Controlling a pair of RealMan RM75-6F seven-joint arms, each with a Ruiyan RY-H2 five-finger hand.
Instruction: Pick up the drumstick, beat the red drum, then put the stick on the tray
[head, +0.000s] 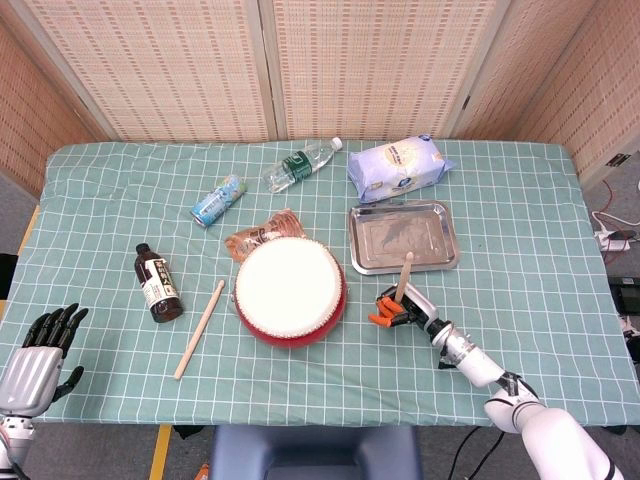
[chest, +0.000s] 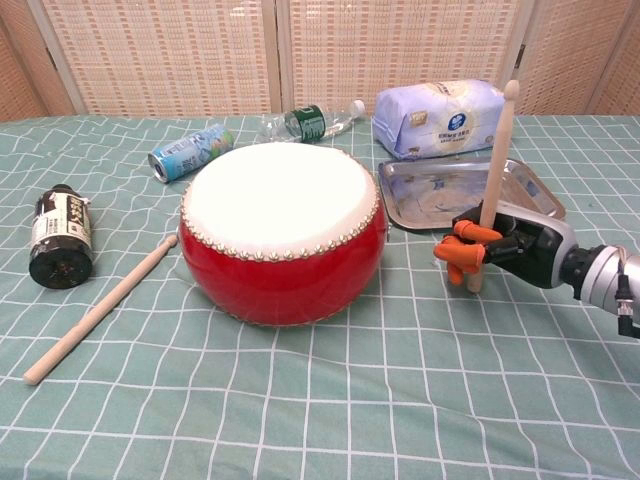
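The right hand (chest: 500, 245) grips a stick (chest: 491, 180) low on its shaft, orange-tipped fingers (chest: 455, 250) wrapped around it. The stick stands nearly upright, its butt just below the hand near the cloth and its rounded tip well above. It is plain pale wood, slim and straight. In the head view the same hand (head: 400, 308) sits just in front of the tray (head: 440, 262), with the stick (head: 404, 272) reaching up over the tray's near rim. The tray is shallow, shiny metal and rectangular, just behind the hand in the chest view (chest: 535, 190). The drum (chest: 285, 235) lies just to the hand's left, apart from it: a red body, white skin on top, and a row of studs under the rim. Left of the drum, 1 more stick (chest: 100, 310) lies flat on the checked cloth, and further left is a dark bottle (chest: 60, 235) on its side. Beyond the drum lie a can (chest: 190, 152) and a clear bottle (chest: 310, 122), and behind the tray a white pack (chest: 440, 117). The left hand (head: 45, 340) rests at the far left table edge, fingers spread, holding nothing.
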